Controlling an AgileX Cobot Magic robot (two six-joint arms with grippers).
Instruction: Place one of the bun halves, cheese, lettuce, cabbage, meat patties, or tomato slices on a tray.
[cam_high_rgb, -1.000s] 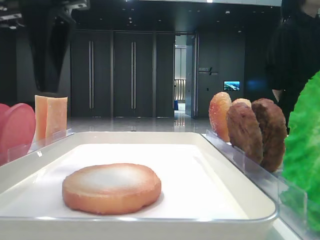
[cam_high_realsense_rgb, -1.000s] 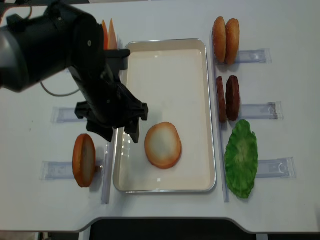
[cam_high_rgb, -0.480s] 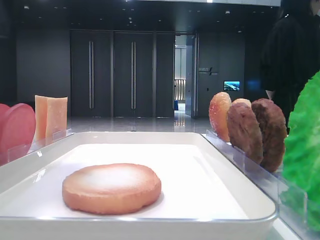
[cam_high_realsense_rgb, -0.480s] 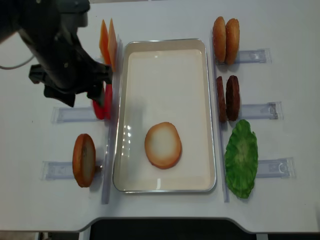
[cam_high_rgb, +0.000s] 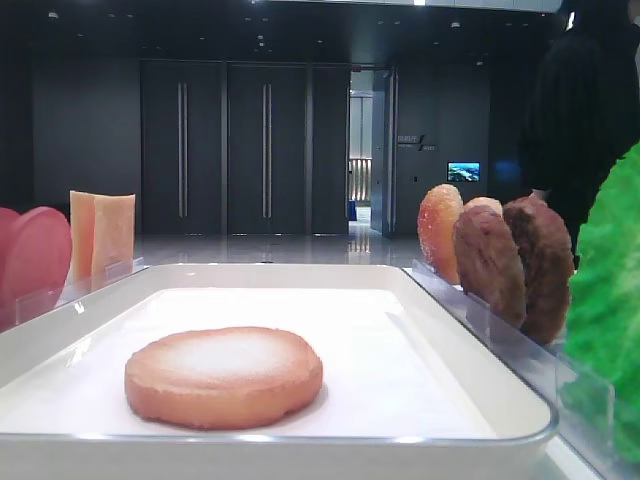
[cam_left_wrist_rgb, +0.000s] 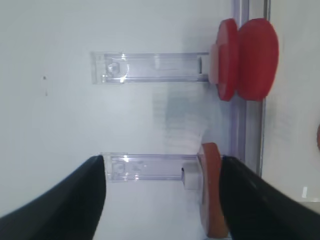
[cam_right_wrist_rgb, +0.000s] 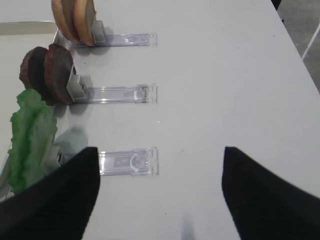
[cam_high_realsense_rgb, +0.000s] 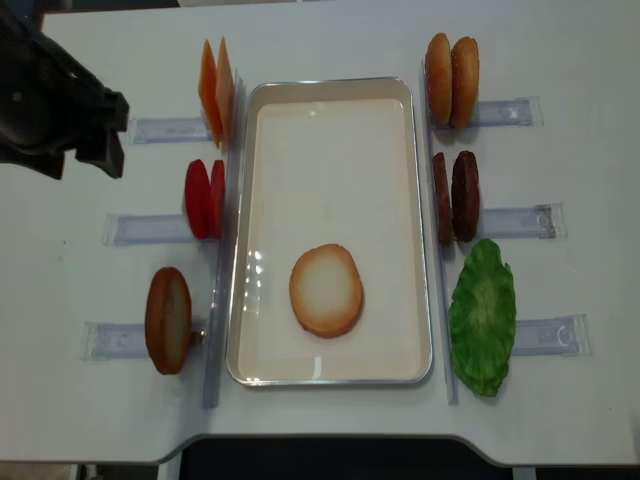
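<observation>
One bun half (cam_high_realsense_rgb: 326, 290) lies flat on the white tray (cam_high_realsense_rgb: 330, 120), pale face up; in the low view the bun half (cam_high_rgb: 223, 375) is near the tray's (cam_high_rgb: 420, 310) front. My left gripper (cam_left_wrist_rgb: 161, 165) hangs open and empty over the table left of the tray. Another bun half (cam_left_wrist_rgb: 212, 195) stands on edge by its right finger, and tomato slices (cam_left_wrist_rgb: 247, 60) stand beyond. My right gripper (cam_right_wrist_rgb: 160, 155) is open and empty by the table's near right side, right of the lettuce (cam_right_wrist_rgb: 30, 140) and meat patties (cam_right_wrist_rgb: 47, 72). Cheese (cam_high_realsense_rgb: 216, 90) stands at the tray's far left. Cabbage is out of view.
Clear plastic holders line both sides of the tray. Two more bun halves (cam_high_realsense_rgb: 452, 68) stand at the far right, the patties (cam_high_realsense_rgb: 455, 196) below them, and the lettuce (cam_high_realsense_rgb: 482, 315) lies nearest. A person in dark clothes (cam_high_rgb: 590, 120) stands behind the table's right side.
My left arm has drawn back from the tray's left edge towards the far left of the table, its gripper still open. The bun half on the tray has not moved.
</observation>
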